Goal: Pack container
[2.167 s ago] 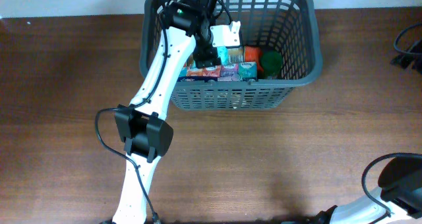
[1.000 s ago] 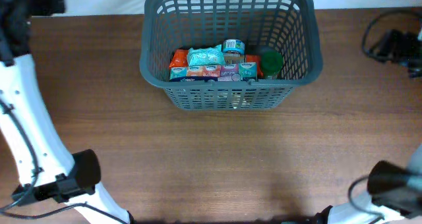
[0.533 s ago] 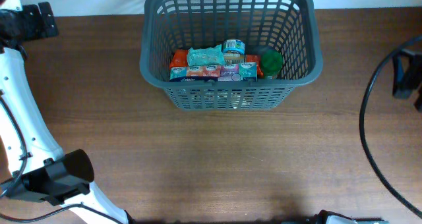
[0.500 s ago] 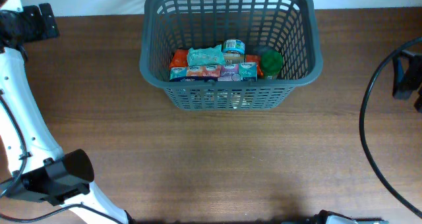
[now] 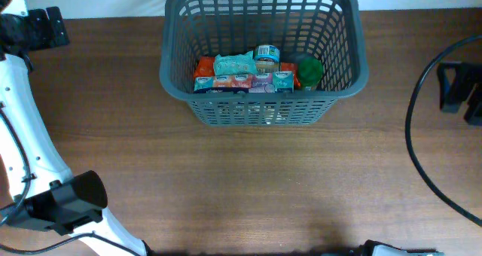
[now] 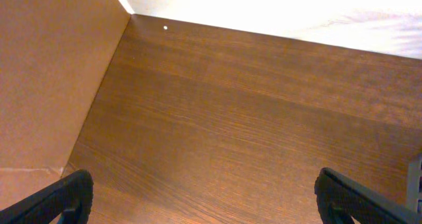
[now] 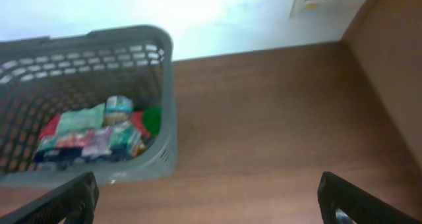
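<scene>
**Basket loaded, both arms held wide of it**

The dark grey shopping basket (image 5: 260, 111) sits at the far middle of the wooden surface (image 5: 248, 188). Its goods are crowded against the near wall. A row of small colourful packets (image 5: 242, 81) lies along that wall, with a teal packet (image 5: 233, 62) on top of the row. A small can (image 5: 266, 54) is just behind them, an orange packet (image 5: 203, 66) is at the left end and a green item (image 5: 309, 69) at the right. The back half of the basket floor shows bare, so my guess is the items were dropped in from the near side and there is room for more.

Neither arm is over the basket. The left fingers (image 6: 62, 197) are spread wide with nothing between them, out by the far-left corner of the surface and looking down on bare wood beside a brown panel (image 6: 46, 72). The right fingers (image 7: 66, 201) are also spread and empty. They hang off to the right, and from there the basket (image 7: 168, 105) shows slantwise with its contents visible. I would read this as both arms resting clear, so the overhead view of the load is unblocked.

No item to pack shows outside the basket in any view, so the packing looks done or nearly so. The right arm's own black cable (image 5: 413, 147) is looping over the right edge of the surface, well apart from the basket. It would move along if that arm swings inward.
</scene>
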